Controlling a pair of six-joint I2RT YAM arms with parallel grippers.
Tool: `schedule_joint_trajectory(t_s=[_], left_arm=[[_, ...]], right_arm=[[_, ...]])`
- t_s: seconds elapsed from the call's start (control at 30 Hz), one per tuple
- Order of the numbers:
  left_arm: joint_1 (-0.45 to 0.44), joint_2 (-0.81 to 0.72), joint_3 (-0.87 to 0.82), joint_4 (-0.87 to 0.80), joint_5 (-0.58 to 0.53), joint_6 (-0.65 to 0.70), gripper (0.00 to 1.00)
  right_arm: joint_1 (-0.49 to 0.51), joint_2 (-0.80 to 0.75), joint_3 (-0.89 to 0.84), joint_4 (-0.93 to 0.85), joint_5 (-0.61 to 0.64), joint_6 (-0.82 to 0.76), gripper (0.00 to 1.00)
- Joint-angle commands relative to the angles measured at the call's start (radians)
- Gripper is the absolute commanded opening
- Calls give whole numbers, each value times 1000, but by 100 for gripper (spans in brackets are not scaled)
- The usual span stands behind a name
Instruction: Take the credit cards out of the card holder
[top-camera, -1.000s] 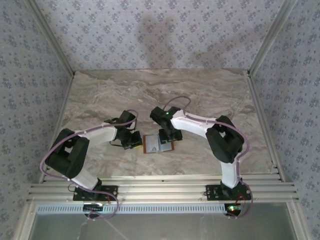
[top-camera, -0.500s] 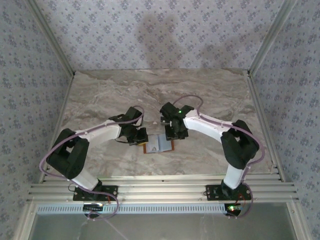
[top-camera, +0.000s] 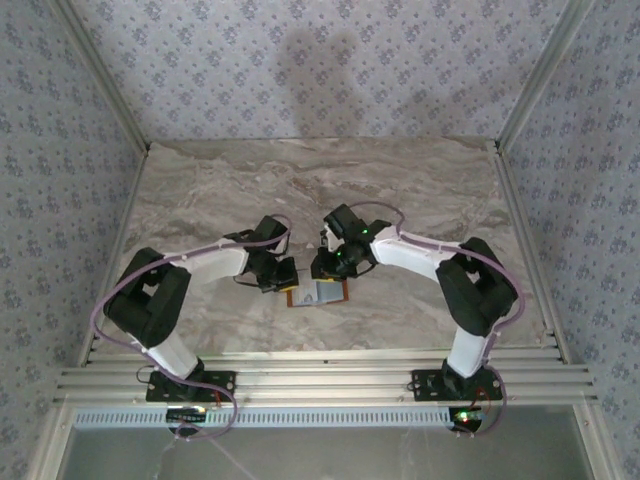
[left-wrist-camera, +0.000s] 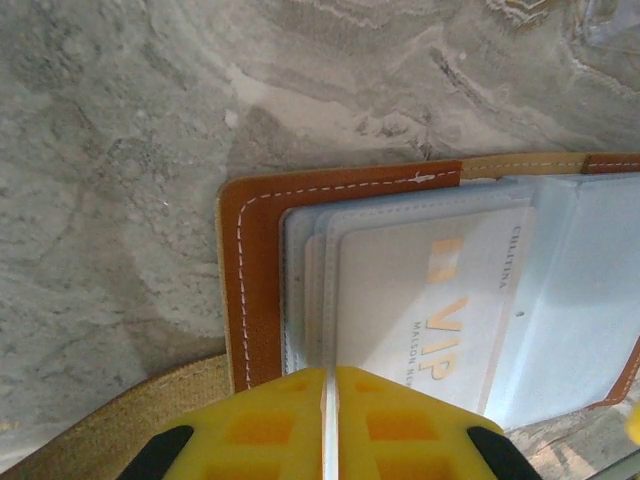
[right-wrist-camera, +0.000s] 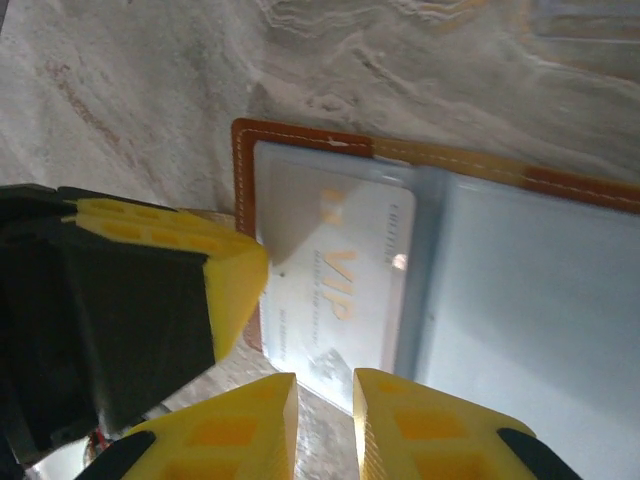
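Closer on card holder (left-wrist-camera: 250, 290): left jaws clenched, right jaws narrowly apart at "VIP" card (left-wrist-camera: 430, 300) edge.

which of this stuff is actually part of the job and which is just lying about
Part of the job:
- card holder, lying open on the table
- whitish VIP card, tucked in its pocket
- left gripper and right gripper, both at the holder

Just there:
- marble table
- patterned walls
- metal rails along the near edge
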Motion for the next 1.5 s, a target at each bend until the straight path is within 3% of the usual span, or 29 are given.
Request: schedule_joint_trajectory(t_s=[0.0, 0.6, 1.0, 1.47], left_arm=[[-7, 17, 16, -34, -22, 8, 12], [-7, 25, 15, -61, -41, 19, 12], [-7, 25, 18, -64, -44, 20, 12], [-12, -16, 56, -114, -63, 25, 12]], right_arm=[[-7, 38, -12, 78, -87, 31, 22], [-11, 118, -21, 60, -24, 5, 22], [-9, 93, -12, -24, 70, -30, 21], [-13, 20, 0, -42, 58, -26, 25]])
